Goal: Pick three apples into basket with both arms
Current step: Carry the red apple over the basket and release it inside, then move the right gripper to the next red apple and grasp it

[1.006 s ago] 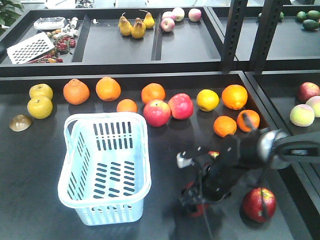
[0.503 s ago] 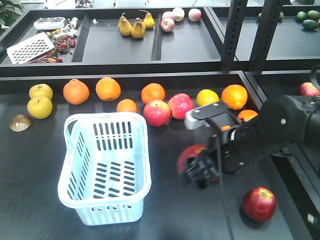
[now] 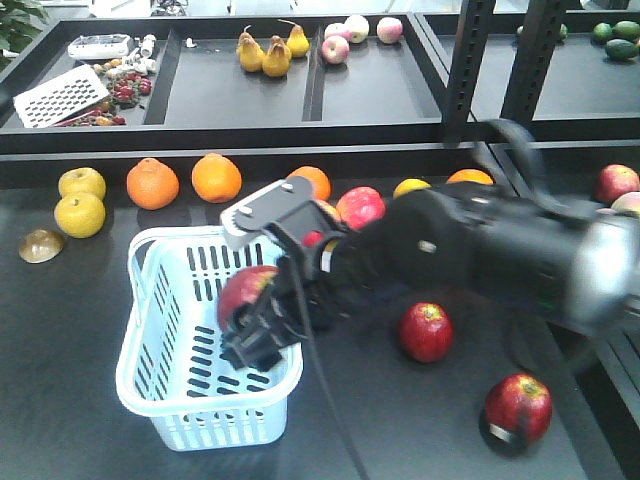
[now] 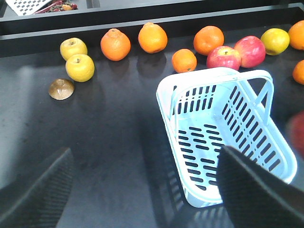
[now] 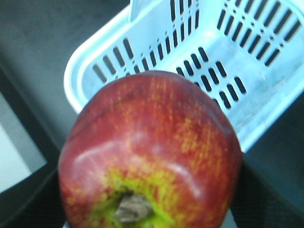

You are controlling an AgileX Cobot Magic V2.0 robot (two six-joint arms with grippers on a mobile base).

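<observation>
Exterior front-facing view: the right arm (image 3: 480, 250) reaches in from 3 o'clock across the table (image 3: 70, 360) toward the basket (image 3: 160, 330). The right gripper (image 3: 262, 318) is clamped on the first apple (image 3: 243, 292), with black fingers on either side of the fruit. This apple hangs clear of the table, low and at 1 o'clock of the basket's centre. Whether it is fully over the interior cannot be told.

The second apple (image 3: 425, 331) lies on the table at 3 o'clock of the basket, under the arm and well apart from the basket. The third apple (image 3: 518, 407) lies on the table at 4 o'clock of the second apple, near the front right corner. The basket stands upright on the table with no fruit in it.

An orange (image 3: 216, 177) sits in the row of fruit at 12 o'clock of the basket.

Left wrist view: the left gripper (image 4: 145, 152) hangs above the table, and its two dark fingers (image 4: 38, 190) are spread wide apart with nothing between them. The basket (image 4: 164, 95) sits at 2 o'clock of this gripper.

Right wrist view: the first apple (image 5: 152, 147) fills most of the frame, stem end toward the camera and ringed by a yellow-green patch. The basket (image 5: 228, 57) lies beyond it at 1 o'clock.
</observation>
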